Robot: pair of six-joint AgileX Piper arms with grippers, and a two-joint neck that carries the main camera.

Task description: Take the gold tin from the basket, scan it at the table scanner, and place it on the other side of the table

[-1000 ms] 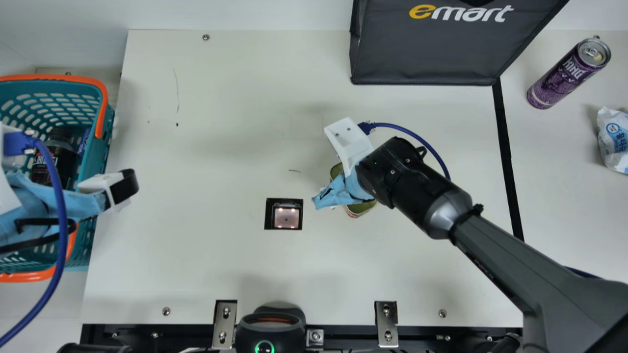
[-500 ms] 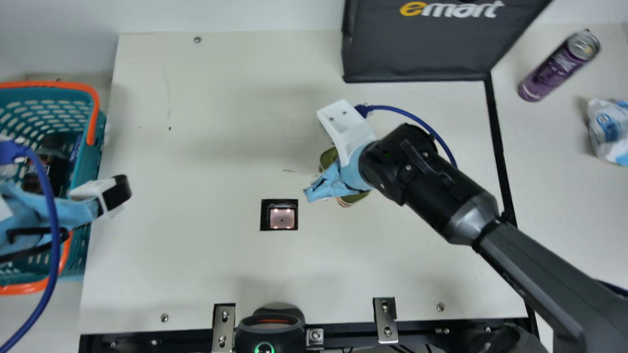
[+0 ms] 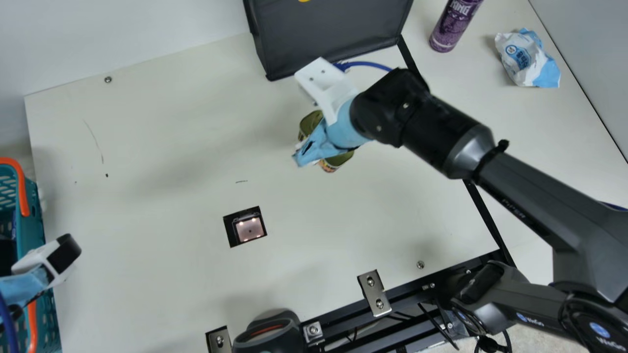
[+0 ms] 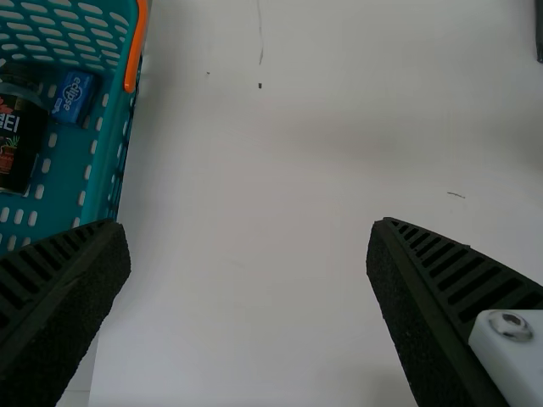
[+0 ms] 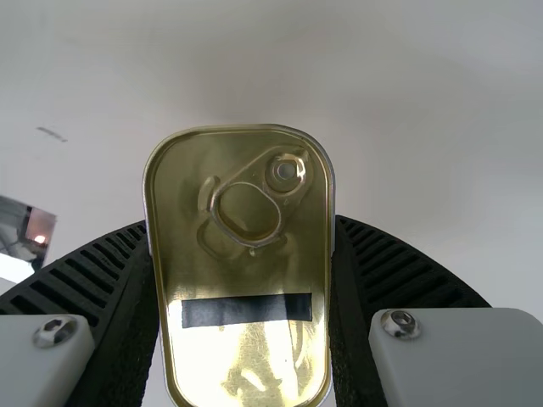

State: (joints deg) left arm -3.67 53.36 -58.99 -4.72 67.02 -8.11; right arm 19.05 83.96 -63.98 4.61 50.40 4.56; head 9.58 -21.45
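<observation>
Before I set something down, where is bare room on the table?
Bare table lies between the basket and the table scanner, and in the main view below the gold tin, right of the scanner. Crowded: around the tin, in the right gripper, near the dark bag, and at the left gripper.

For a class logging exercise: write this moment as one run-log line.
right gripper: clamping gold tin | left gripper: open near basket | tin position: off scanner

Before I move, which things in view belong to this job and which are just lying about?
Job:
gold tin, right hand holding it, table scanner, basket, table

Just about:
purple can, soft packet, dark bag, bottle, small blue box
</observation>
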